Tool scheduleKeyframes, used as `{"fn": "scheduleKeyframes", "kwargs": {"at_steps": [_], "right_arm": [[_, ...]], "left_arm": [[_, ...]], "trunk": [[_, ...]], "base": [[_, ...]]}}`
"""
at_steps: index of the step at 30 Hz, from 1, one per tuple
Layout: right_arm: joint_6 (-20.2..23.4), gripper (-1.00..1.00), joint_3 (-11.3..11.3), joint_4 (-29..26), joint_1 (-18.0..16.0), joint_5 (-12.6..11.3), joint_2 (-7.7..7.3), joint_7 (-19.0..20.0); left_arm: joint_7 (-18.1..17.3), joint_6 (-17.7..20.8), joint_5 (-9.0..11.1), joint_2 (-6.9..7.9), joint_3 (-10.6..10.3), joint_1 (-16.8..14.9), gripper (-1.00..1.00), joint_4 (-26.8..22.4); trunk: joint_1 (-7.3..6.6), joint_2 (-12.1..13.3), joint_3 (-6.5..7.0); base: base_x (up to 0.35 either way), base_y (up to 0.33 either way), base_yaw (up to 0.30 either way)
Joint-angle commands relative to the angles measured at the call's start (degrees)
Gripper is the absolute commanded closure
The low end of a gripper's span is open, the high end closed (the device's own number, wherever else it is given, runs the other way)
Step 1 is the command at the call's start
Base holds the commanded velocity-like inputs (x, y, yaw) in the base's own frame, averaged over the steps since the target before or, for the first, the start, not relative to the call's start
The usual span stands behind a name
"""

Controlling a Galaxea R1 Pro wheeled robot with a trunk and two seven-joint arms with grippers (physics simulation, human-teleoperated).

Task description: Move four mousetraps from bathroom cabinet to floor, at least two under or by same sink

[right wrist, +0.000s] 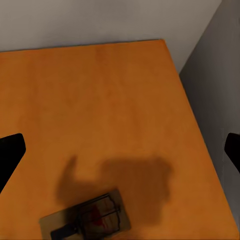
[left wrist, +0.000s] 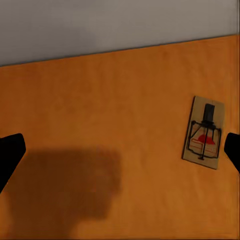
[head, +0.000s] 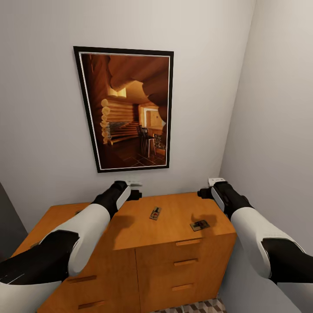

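Cabinet point(head: 143, 243) sits in a room corner, orange-brown wood, flat top, drawer fronts with slim bar handles facing the robot. Four mousetraps lie flat on its top, two mostly hidden behind the left arm and two in plain view: one mousetrap point(head: 155, 213) near the middle, second mousetrap point(head: 200, 225) further toward the robot's right, close to the front edge; the two well apart. Both arms reach out over the top. Left claw point(head: 134, 188) hovers above the back part of the cabinet top, just left of the middle mousetrap; in the left wrist view its dark fingertips point(left wrist: 11, 155) sit at opposite frame edges, so jaws spread wide, nothing between them, and the same mousetrap point(left wrist: 204, 132) lies on the wood close by one fingertip, red patch and wire parts visible. Right claw point(head: 211, 188) hovers over the back right part of the top; right wrist view has fingertips point(right wrist: 10, 152) wide apart too, holding nothing, with the second mousetrap point(right wrist: 87, 219) below on the wood, partly in the arm's shadow. Framed picture point(head: 128, 108) of a log-cabin interior hangs on the wall behind. Sliver of patterned bathroom floor point(head: 193, 307) shows at the cabinet's foot.
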Motion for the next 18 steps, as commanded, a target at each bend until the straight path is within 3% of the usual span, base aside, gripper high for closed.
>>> {"fn": "scheduleKeyframes", "kwargs": {"at_steps": [1,7,18], "right_arm": [[-0.03,-1.0,-0.01,0.11,-0.01,0.25,-0.02,0.02],[-3.53,-1.0,0.11,0.79,-0.05,0.19,0.02,0.07],[-4.94,-1.0,0.21,1.97,-0.06,0.18,0.14,1.22]], "left_arm": [[-0.06,0.09,0.58,0.0,-0.35,-0.04,-1.0,0.46],[-1.77,-1.05,0.57,0.0,-0.35,-0.11,-1.0,2.84],[-2.28,-2.67,0.57,0.0,-0.2,-0.1,-1.0,3.55]], "trunk": [[0.02,-0.05,-0.03],[0.02,-0.05,-0.03],[0.02,-0.05,-0.03]], "base": [[0.0,0.0,0.0],[0.0,0.0,0.0],[0.0,0.0,0.0]]}}
